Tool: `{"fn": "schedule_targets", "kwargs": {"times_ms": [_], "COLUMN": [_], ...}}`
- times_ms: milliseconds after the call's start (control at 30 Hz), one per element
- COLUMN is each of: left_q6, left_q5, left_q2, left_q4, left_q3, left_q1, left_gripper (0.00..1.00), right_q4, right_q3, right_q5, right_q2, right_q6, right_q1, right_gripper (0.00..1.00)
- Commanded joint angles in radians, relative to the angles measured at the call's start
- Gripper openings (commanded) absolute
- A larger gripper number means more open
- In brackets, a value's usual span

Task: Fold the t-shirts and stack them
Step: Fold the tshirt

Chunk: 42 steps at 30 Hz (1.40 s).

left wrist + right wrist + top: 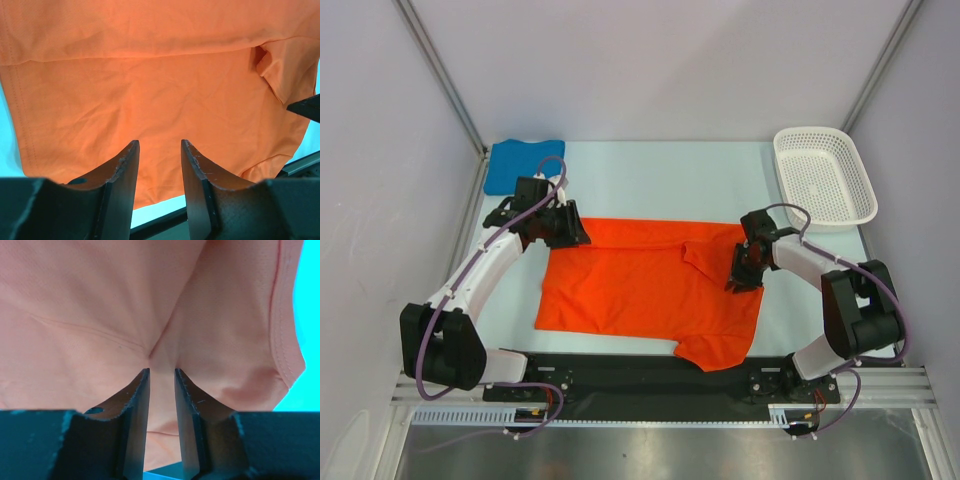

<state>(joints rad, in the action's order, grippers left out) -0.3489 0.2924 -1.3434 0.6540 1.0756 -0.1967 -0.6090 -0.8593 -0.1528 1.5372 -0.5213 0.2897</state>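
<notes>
The orange-red t-shirt (640, 285) lies spread on the table, one sleeve turned in over its right part. It fills the left wrist view (150, 75) and the right wrist view (90, 300). My left gripper (570, 232) is open and empty at the shirt's far left corner, its jaws (160, 145) apart above the cloth. My right gripper (740, 278) is at the shirt's right edge, its jaws (161, 371) narrowly apart with orange cloth under them and creases running to the tips. The blue t-shirt (523, 163) lies folded at the far left corner.
A white perforated basket (825, 175) stands at the far right. Grey walls and metal posts enclose the table. A black rail (640, 380) runs along the near edge, and the shirt's near sleeve reaches its edge.
</notes>
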Motion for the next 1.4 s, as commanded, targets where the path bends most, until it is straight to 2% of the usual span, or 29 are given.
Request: {"fn": "schedule_targets", "kwargs": {"times_ms": [0,467,533,700,1033,1167,1267,1367], "left_q6": [0.004,0.031,0.034,0.039,0.034,-0.005,-0.039,-0.039], "left_q5": [0.013,-0.001,-0.001,-0.009,-0.047,-0.065,-0.082,-0.075], "left_q2": [0.009,0.006,0.007,0.006,0.030,0.055,0.075,0.084], "left_q4": [-0.005,0.019,0.021,0.022,0.030,0.029,0.041,0.018], "left_q3": [0.033,0.053,0.052,0.049,0.017,-0.032,-0.068,-0.114], "left_q1": [0.000,0.000,0.000,0.000,0.020,0.036,0.039,0.037], "left_gripper": [0.45,0.45,0.45,0.45,0.46,0.52,0.53,0.52], "right_q4": [0.109,0.175,0.166,0.121,-0.031,-0.075,-0.171,-0.230], "right_q3": [0.005,0.029,0.025,0.020,-0.040,-0.061,-0.105,-0.106], "right_q5": [-0.039,-0.083,-0.074,-0.039,0.013,0.022,0.074,0.136], "right_q2": [0.001,0.058,0.060,0.044,-0.054,-0.046,-0.092,-0.153], "right_q6": [-0.057,-0.125,-0.125,-0.106,-0.020,0.015,0.075,0.086], "right_q1": [-0.011,-0.023,-0.026,-0.026,-0.026,-0.018,0.041,0.124], "right_gripper": [0.32,0.32,0.25,0.00,0.00,0.60,0.65,0.62]}}
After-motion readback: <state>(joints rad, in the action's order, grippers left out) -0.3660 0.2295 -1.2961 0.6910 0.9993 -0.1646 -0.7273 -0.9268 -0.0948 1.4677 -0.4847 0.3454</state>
